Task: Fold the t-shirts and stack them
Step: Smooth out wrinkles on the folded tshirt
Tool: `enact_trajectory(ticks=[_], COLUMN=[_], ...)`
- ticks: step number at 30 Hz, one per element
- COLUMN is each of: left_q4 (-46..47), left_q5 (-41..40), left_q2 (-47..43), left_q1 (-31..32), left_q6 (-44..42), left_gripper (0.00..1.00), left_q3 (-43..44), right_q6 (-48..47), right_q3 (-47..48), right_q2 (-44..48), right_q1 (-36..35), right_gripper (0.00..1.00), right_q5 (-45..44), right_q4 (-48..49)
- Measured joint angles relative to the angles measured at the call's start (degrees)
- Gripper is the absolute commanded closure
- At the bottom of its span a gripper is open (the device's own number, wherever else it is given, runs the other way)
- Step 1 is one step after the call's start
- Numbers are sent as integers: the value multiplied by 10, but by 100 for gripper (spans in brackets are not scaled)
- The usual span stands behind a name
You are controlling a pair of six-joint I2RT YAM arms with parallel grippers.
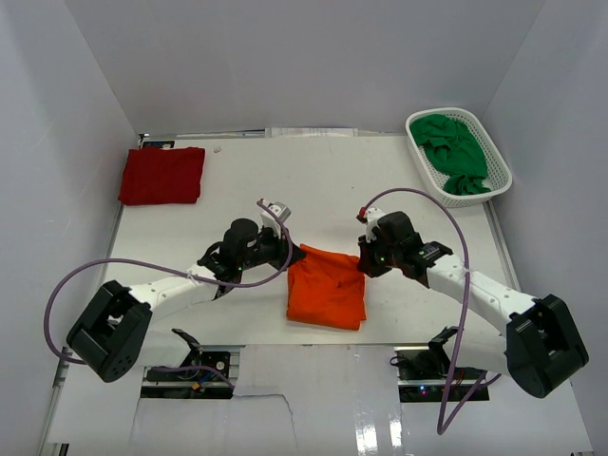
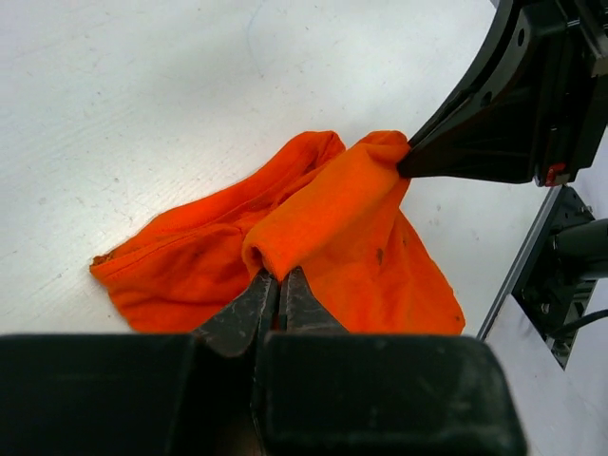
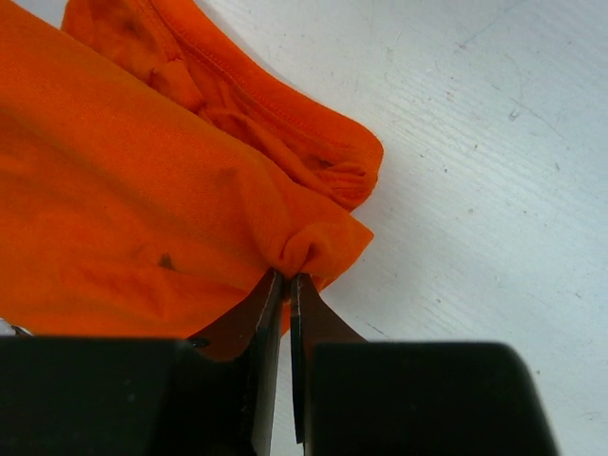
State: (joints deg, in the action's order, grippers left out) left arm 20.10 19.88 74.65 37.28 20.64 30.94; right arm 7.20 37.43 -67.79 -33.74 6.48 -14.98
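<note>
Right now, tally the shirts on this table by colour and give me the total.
orange shirt: 1
red shirt: 1
green shirt: 1
Total: 3

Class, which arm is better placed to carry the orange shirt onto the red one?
Left, most likely. Both the left gripper and right gripper pinch the orange shirt, but the red shirt lies far left, on the left arm's side; the right arm would have to cross over.
</note>
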Motion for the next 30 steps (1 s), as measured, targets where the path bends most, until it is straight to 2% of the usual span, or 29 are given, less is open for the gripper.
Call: enact_trajectory(ticks=[14,21,30], left_q4=[-50,-35,-9], left_q5=[-92,-151,-226], left_q2=[-18,40,97], left_q1=[0,-1,-10], left_q6=[15,24,35], left_gripper=[100,100,100], left_q3=[1,-1,-1], right_q6=[-6,-15,-18], right_q3=[85,122,147], right_q2=[-70,-140,-175], right_q1=[7,16,24], right_gripper=[92,92,91], right_q5=[17,18,10], right_q4=[1,4,33])
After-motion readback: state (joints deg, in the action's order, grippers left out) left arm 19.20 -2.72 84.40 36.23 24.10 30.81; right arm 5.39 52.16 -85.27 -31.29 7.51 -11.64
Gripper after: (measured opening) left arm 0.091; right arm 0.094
